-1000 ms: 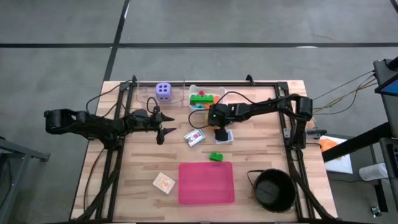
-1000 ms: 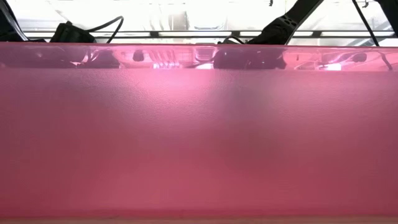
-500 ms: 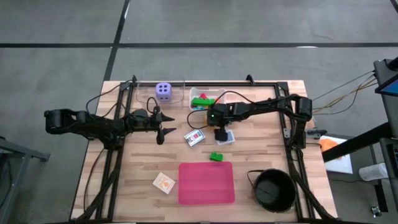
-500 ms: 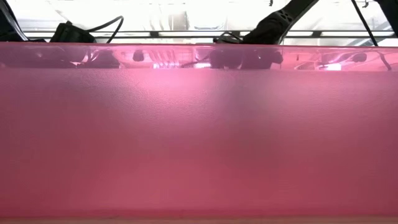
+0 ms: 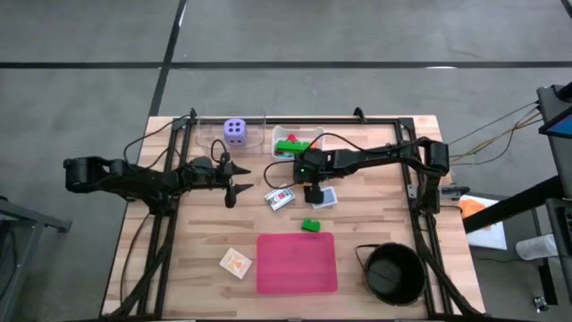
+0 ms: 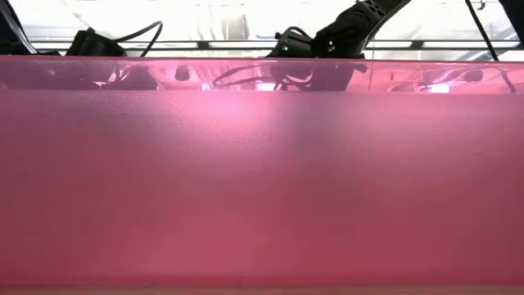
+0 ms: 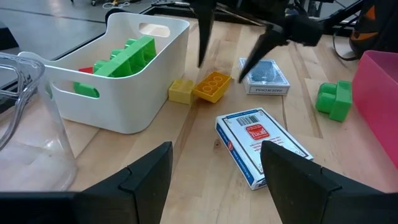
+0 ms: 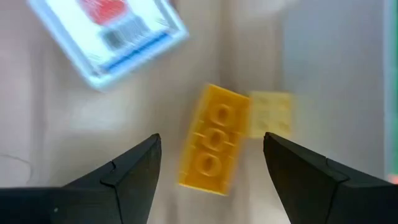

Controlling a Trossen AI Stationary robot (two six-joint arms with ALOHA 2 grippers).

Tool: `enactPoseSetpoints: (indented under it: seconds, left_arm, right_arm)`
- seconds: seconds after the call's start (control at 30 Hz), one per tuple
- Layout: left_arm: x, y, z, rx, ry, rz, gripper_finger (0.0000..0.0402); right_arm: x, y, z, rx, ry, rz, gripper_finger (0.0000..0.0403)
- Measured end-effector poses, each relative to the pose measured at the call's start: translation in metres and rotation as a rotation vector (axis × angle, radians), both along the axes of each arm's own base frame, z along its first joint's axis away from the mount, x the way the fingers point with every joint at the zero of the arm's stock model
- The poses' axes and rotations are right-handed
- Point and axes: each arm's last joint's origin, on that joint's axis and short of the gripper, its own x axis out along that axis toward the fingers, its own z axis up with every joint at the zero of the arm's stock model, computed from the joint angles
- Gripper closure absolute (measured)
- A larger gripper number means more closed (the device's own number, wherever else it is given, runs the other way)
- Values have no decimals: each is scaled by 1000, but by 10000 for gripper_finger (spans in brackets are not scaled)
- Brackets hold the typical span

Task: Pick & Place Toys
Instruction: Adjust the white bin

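My right gripper [image 8: 211,171] is hanging spread wide and empty straight over the orange block [image 8: 212,139], with the yellow block [image 8: 271,113] touching its side and the white card [image 8: 107,38] toward the upper left of that frame. In the left wrist picture these two blocks are sitting just beside the white tub [image 7: 118,74], whose green blocks [image 7: 124,57] and a red piece are, I judge, already placed. My left gripper [image 7: 214,180] is waiting open and empty at centre left of the overhead frame. Outstanding, I think: the blue card [image 5: 325,197], loose green block [image 5: 310,224], purple die [image 5: 235,131], orange card [image 5: 237,262]. The low camera is showing mostly pink, so I am unsure of more.
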Motion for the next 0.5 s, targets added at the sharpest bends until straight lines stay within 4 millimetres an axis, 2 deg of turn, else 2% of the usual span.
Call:
enactPoseSetpoints:
  seconds: [0.1,0.5]
  left_arm:
    - [0,0,0,-2,-1,-2,156]
    - [0,0,0,-8,-2,-6,156]
  right_arm:
    - [-2,-2,0,-65,23,-32,121]
    - [-3,-24,2,-111,7,-73,121]
